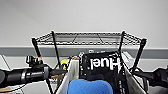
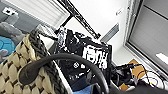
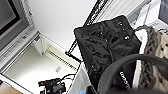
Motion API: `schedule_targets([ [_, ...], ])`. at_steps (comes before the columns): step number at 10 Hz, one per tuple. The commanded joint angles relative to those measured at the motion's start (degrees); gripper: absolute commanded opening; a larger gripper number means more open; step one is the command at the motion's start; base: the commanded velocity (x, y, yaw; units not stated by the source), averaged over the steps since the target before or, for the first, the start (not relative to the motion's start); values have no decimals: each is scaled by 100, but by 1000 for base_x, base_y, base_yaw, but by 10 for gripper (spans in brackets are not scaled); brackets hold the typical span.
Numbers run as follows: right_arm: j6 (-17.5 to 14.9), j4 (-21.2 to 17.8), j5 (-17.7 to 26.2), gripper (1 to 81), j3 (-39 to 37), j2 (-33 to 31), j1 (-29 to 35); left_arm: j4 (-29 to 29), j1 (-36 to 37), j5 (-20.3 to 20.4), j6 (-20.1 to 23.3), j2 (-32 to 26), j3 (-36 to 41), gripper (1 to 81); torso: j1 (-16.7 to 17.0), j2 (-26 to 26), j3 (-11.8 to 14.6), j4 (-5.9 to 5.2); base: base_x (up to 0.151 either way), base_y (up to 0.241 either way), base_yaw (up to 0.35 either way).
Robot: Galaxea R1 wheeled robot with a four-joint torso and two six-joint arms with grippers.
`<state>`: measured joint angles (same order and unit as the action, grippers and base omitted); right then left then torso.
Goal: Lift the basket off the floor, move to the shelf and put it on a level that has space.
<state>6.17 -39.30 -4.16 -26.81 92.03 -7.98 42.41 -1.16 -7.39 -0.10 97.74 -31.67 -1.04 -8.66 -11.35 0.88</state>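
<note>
Woven cream-beige weave with a dark braided rim marks the basket [image 2: 15, 72], which is carried high between both arms, directly in front of the shelf [image 1: 53, 47]. In the head view it sits at about 6 o'clock, its pale lining [image 1: 71, 72] framing a glossy black bag [image 1: 102, 66] printed in white and a blue rounded object [image 1: 90, 87] below it. The top level [image 1: 87, 38] lies at 12 o'clock from the basket, a bare wire grid between the post tops.

The left arm [image 1: 25, 75] comes in at 9 o'clock and the right arm [image 1: 155, 76] at 3 o'clock, each reaching the basket's side. Whether the fingers are closed on anything, I cannot tell. A dark curved handle [image 2: 75, 62] arcs across the left wrist view, and another handle [image 3: 130, 65] across the right wrist view.

I judge the basket fairly light but pliable: the weave would flex and the lining would sag, so a single-sided hold would tip the tall bag out. The stiffer braided rim or the two handles look like the soundest places to grip, evenly on both sides.
</note>
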Motion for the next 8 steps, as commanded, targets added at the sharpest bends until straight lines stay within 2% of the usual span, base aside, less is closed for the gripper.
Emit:
schedule_targets([
  [1, -10, -420, 257, 10, 151, -270, 1039, -5, 1077, -123, -367, -263, 248, 10, 0, 0, 0, 0, 0, 0, 0],
  [4, -10, -675, 266, 10, 212, -252, 1416, -5, 1526, -140, -693, -211, 275, 10, 0, 0, 0, 0, 0, 0, 0],
  [8, -10, -1238, 574, 10, 36, -243, 2225, 57, 2035, -307, -957, -211, 179, 10, 0, 0, 0, 0, 0, 0, 0],
])
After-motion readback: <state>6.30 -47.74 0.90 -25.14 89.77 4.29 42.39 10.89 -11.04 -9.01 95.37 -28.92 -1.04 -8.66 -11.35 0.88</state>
